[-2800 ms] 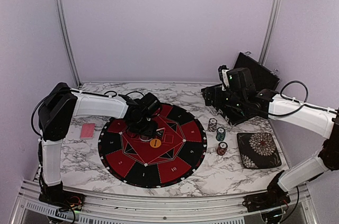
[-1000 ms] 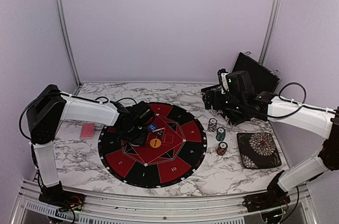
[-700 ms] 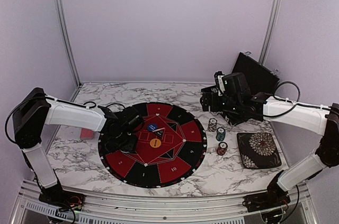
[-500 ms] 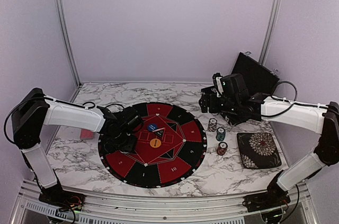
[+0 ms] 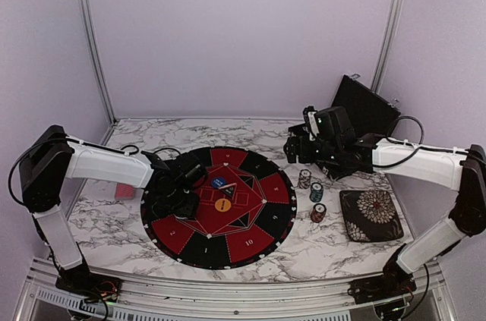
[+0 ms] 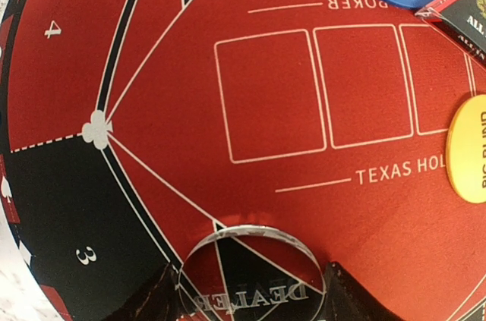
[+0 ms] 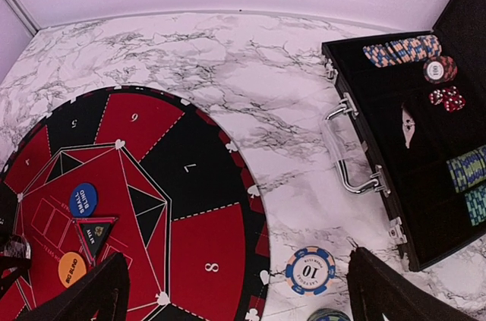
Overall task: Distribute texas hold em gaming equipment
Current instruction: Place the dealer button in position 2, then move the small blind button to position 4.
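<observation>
The left gripper (image 6: 250, 302) grips a clear dealer button (image 6: 250, 275) above the red felt mat (image 6: 304, 207).

Round red-black mat (image 5: 228, 222), open black case (image 7: 425, 131), flowered tray (image 5: 370, 215)

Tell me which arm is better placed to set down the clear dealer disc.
Left: its end effector already holds the clear dealer disc just above the round mat. The right end effector hangs open near the case.
</observation>
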Robot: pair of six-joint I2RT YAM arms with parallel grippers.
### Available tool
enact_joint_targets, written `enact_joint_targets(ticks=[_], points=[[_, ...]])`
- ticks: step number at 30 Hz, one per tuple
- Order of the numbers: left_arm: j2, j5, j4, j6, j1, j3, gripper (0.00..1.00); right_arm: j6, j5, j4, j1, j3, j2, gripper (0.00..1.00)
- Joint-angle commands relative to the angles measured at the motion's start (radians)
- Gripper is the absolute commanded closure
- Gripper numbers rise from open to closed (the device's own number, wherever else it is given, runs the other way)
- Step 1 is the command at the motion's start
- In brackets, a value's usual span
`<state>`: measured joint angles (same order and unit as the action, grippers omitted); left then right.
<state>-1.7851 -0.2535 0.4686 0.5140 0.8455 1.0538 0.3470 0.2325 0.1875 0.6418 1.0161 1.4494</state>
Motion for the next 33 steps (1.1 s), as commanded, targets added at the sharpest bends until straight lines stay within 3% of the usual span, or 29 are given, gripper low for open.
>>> enact_joint_targets(ticks=[1,11,21,28,33], points=[[-0.003,0.004,0.005,0.001,0.003,0.005,0.3,0.004,-0.025,-0.013,0.007,0.039,0.016,0.02],[0.041,-0.019,0.013,-0.013,-0.001,0.06,0.01,-0.045,-0.07,0.054,0.032,0.155,0.134,0.04],[0.208,-0.035,0.04,0.021,-0.104,0.052,0.01,-0.127,-0.086,0.191,0.173,0.445,0.409,0.15],[0.365,0.091,0.019,0.006,-0.257,-0.022,0.01,-0.147,-0.166,0.273,0.244,0.683,0.65,0.29],[0.415,0.13,0.015,-0.005,-0.309,-0.057,0.01,-0.148,-0.221,0.321,0.257,0.813,0.782,0.38]])
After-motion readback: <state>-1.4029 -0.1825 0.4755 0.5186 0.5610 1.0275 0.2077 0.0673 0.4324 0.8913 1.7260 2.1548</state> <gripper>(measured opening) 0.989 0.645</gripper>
